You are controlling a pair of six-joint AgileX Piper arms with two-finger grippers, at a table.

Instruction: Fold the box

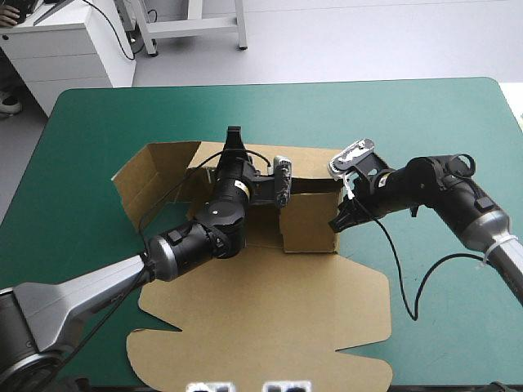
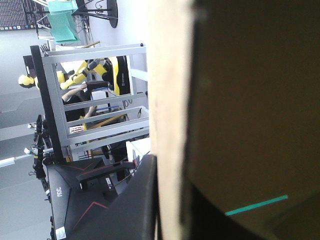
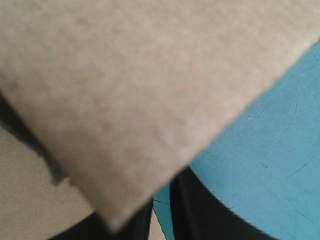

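Note:
The brown box (image 1: 270,302) lies mid-table, its wide lid sheet flat toward the near edge and its walls (image 1: 306,220) raised at the far end. My left gripper (image 1: 234,145) reaches over the far wall. In the left wrist view that wall's pale edge (image 2: 170,100) stands between the two black fingers, so the left gripper (image 2: 172,220) is shut on it. My right gripper (image 1: 339,219) sits at the raised right wall's outer corner. In the right wrist view the board (image 3: 150,90) fills most of the picture, its corner dipping into the right gripper (image 3: 160,220), whose fingers nearly meet.
A loose side flap (image 1: 151,175) of the box leans out to the left of the raised walls. Bare teal-green cover (image 1: 409,114) lies beyond and to the right of the box, and beside the right gripper (image 3: 260,150).

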